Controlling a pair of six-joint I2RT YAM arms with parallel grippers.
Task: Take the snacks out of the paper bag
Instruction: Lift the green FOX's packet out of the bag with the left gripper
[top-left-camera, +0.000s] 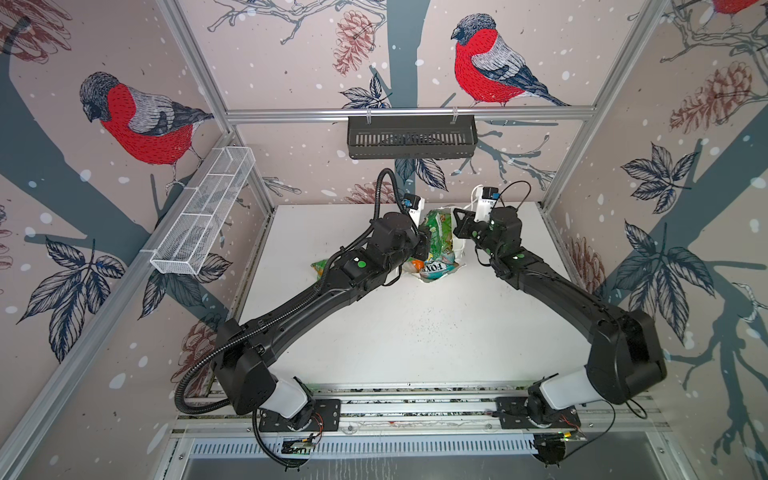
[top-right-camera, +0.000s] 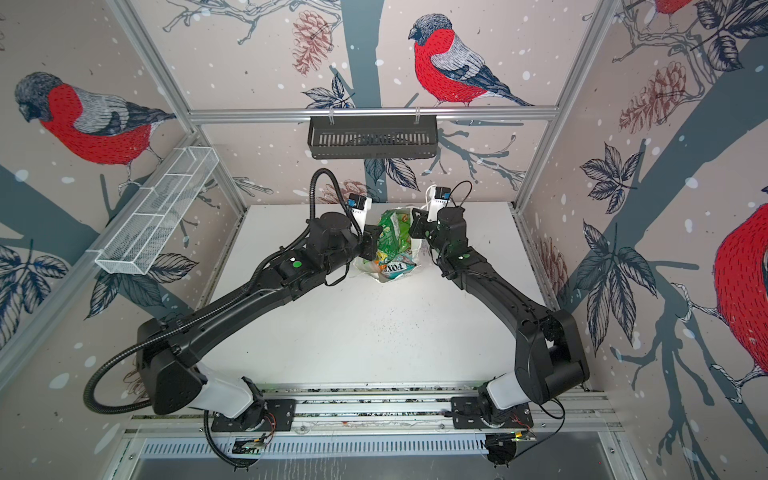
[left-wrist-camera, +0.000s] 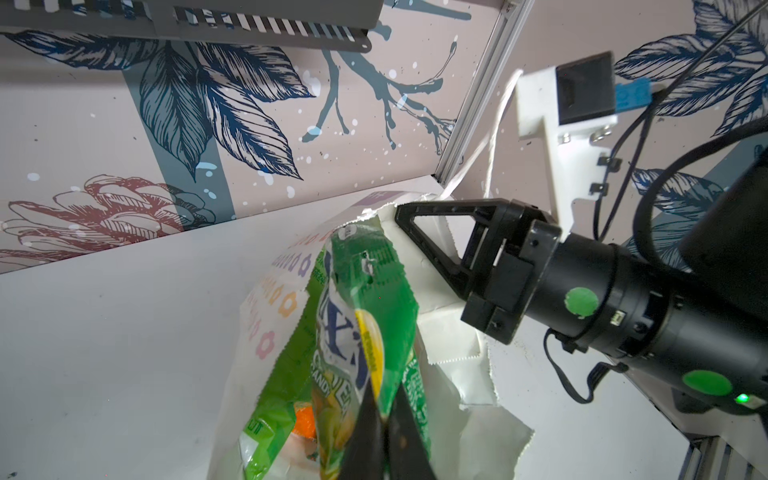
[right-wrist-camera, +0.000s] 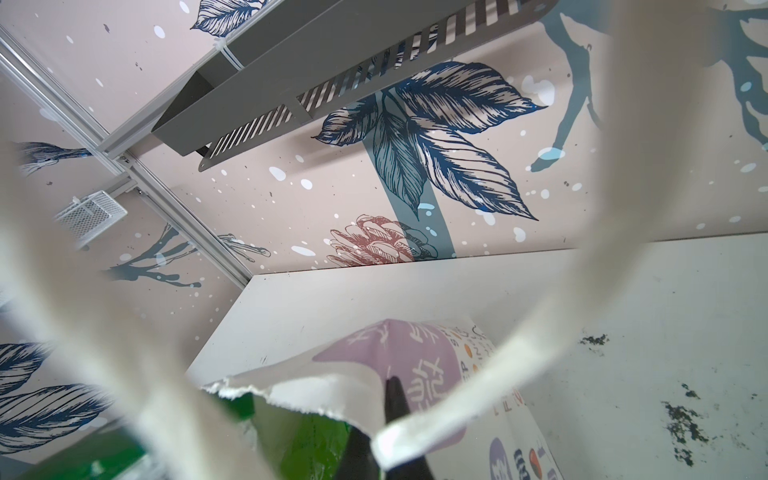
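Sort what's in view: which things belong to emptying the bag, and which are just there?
Job: paper bag; green snack packet in left hand; right hand pinching the bag's rim; teal packet; loose green packet.
Bystanders: black slotted shelf; white mesh basket.

Blurred white cord handles (right-wrist-camera: 636, 187) of the white dotted paper bag (right-wrist-camera: 399, 353) cross the right wrist view. The left arm (top-left-camera: 353, 270) hides most of a green foil packet (top-left-camera: 321, 266) lying left of the bag. The left gripper (left-wrist-camera: 384, 411) is cut off at its wrist view's edge.
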